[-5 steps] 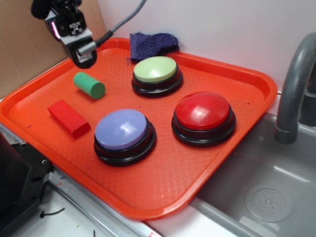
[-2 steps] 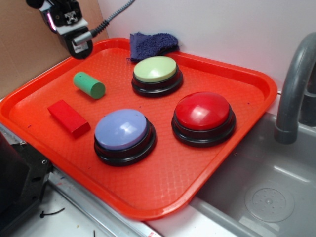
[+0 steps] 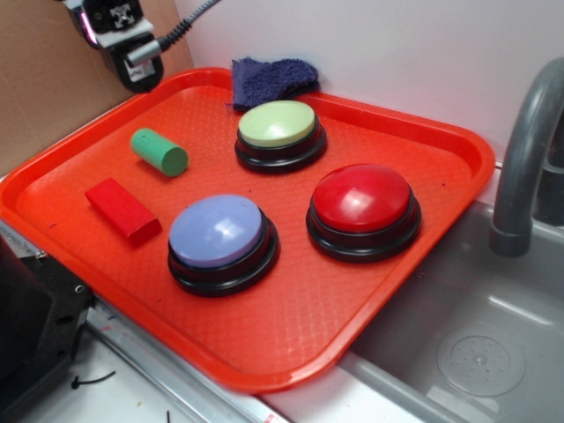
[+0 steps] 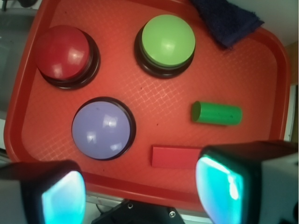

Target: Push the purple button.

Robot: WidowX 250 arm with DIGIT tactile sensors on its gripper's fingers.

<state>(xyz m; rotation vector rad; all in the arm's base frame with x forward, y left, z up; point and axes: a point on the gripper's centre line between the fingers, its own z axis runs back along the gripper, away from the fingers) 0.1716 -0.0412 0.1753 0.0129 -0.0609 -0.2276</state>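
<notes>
Rising and pulling back since a second ago, our gripper (image 3: pixel 139 77) is now hanging at the far left corner of the orange plastic tray (image 3: pixel 423 229), well above and apart from everything on it. Seen from the wrist, its two fingers (image 4: pixel 219 184) are standing wide apart, holding nothing. We are seeing the purple button (image 3: pixel 218 231), a lavender dome on a black round base, sitting untouched near the tray's front edge. Beside it, the red-topped button (image 3: pixel 362 199) is occupying the tray's right side, and the light green-topped button (image 3: pixel 278 124) is sitting toward the back. A green cylinder (image 3: pixel 159 152) and a red rectangular block (image 3: pixel 122 210) are lying on the tray's left side, while a dark blue cloth (image 3: pixel 271 77) is draping over its rear rim.
</notes>
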